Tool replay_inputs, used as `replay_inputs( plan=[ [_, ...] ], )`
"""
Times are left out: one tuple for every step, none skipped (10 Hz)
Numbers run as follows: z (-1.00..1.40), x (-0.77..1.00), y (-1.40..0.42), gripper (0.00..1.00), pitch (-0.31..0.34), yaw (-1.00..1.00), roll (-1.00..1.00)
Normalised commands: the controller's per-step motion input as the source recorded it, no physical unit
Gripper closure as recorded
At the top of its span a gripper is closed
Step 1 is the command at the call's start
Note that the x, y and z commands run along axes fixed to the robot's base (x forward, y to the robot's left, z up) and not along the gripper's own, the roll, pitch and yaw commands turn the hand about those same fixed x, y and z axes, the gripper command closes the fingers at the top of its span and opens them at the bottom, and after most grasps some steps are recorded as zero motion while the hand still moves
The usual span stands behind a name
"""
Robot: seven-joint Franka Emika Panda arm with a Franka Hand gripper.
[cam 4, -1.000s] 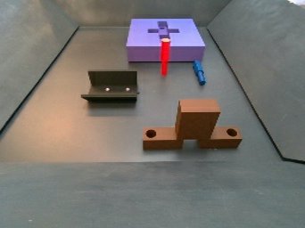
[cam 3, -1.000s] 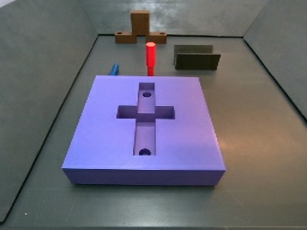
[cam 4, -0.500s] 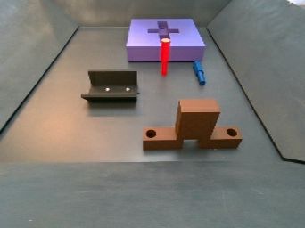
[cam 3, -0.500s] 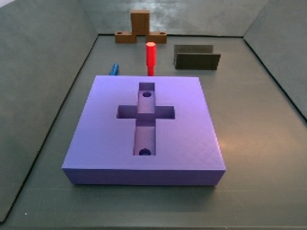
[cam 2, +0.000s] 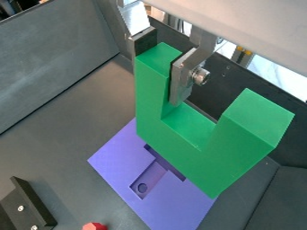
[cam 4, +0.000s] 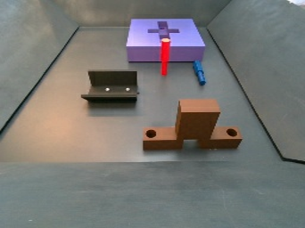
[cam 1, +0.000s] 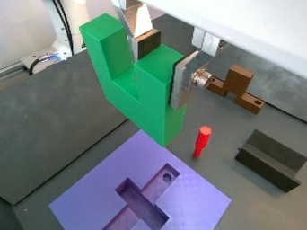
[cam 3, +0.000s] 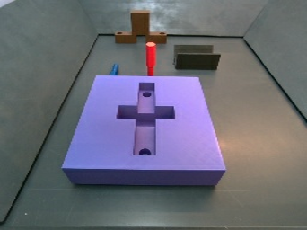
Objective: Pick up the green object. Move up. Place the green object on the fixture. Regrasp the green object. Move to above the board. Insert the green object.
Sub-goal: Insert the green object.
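My gripper [cam 1: 162,65] is shut on the green object [cam 1: 132,90], a bright green block with a square notch. In both wrist views it hangs in the air over the purple board [cam 1: 108,193]. The gripper [cam 2: 162,63] clamps one arm of the green object [cam 2: 192,144], with the board [cam 2: 120,162] and its cross-shaped recess below. Neither the gripper nor the green object shows in the side views. The board [cam 3: 180,126] [cam 4: 143,40] lies on the floor. The dark fixture [cam 3: 197,59] [cam 4: 111,86] stands apart from it and also shows in both wrist views [cam 1: 276,157] [cam 2: 27,208].
A red peg [cam 3: 151,57] [cam 4: 165,53] [cam 1: 202,142] stands upright just off the board's edge. A small blue piece [cam 3: 115,68] [cam 4: 201,72] lies beside the board. A brown inverted-T-shaped stand [cam 3: 140,29] [cam 4: 194,125] [cam 1: 236,88] stands further off. Grey walls ring the floor.
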Motion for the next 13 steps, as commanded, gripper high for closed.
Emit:
replay_inputs(
  plan=[
    [-0.1,0.0,-0.05,1.0,0.0,-0.05,-0.07],
    [-0.23,0.01,-0.13,1.0,-0.083,0.0,-0.4],
    [-0.18,0.15,-0.23,1.0,-0.024,0.11,-0.42],
    [-0.11,0.12,-0.28,1.0,-0.021,0.1,-0.45],
    [-0.14,0.14,-0.27,1.0,-0.019,0.11,-0.44],
    [-0.6,0.09,0.0,1.0,-0.09,0.0,-0.25],
    [-0.95,0.0,0.0,1.0,-0.11,-0.14,-0.06],
    [-1.0,0.0,0.0,1.0,-0.114,-0.18,0.0],
    [-0.98,0.16,0.0,1.0,-0.123,-0.12,-0.01],
    [-0.94,0.24,0.0,1.0,-0.129,-0.05,-0.05],
    [-0.94,0.28,0.0,1.0,-0.127,0.0,-0.05],
    [-0.96,0.31,-0.03,1.0,-0.141,0.0,-0.04],
    [-0.94,0.28,-0.07,1.0,-0.161,0.0,0.0]
  ],
)
